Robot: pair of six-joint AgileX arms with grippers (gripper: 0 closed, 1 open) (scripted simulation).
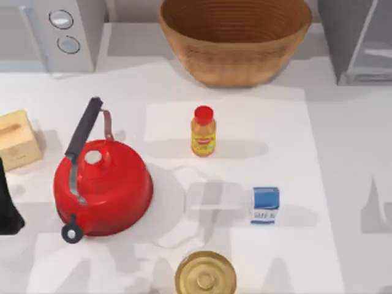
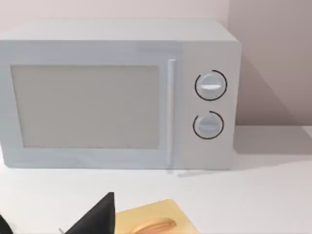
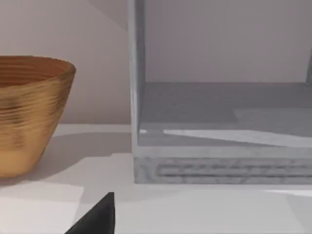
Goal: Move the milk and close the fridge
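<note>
Milk (image 1: 265,205): small boxy carton, blue top, white lower half with blue print, flat faces, sharp edges. Stood upright on the white table (image 1: 349,184), right of centre, toward the near side. Touched by nothing. Sat well apart from the fridge (image 1: 358,40), a large grey metallic cabinet at the far right corner with a paler glassy panel. Seen open in the right wrist view: bare grey inner floor and ribbed grille strip along the base.

Orange bottle (image 1: 203,131) with red cap and yellow label, upright, left of and farther back than the milk. Smooth and rounded.

Ribbed woven-looking brown bowl (image 1: 236,40) at far centre, wide rim, tapering down, just left of the fridge.

Glossy red kettle (image 1: 101,184) at near left, squat and domed, with a black handle and a silver lid knob.

Pale wooden box (image 1: 17,139) with a slot on top, left of the kettle.

Light grey microwave (image 1: 61,30) at the far left corner, two round knobs, matte front panel.

Round brass-coloured lid (image 1: 206,275) at the near edge, centre, shiny with a raised knob.

Left gripper (image 2: 95,219) parked at the near left beside the wooden box, facing the microwave; grip state could not be told. Right gripper (image 3: 95,219) low over the table at the right, facing the fridge and the bowl; likewise could not be told.
</note>
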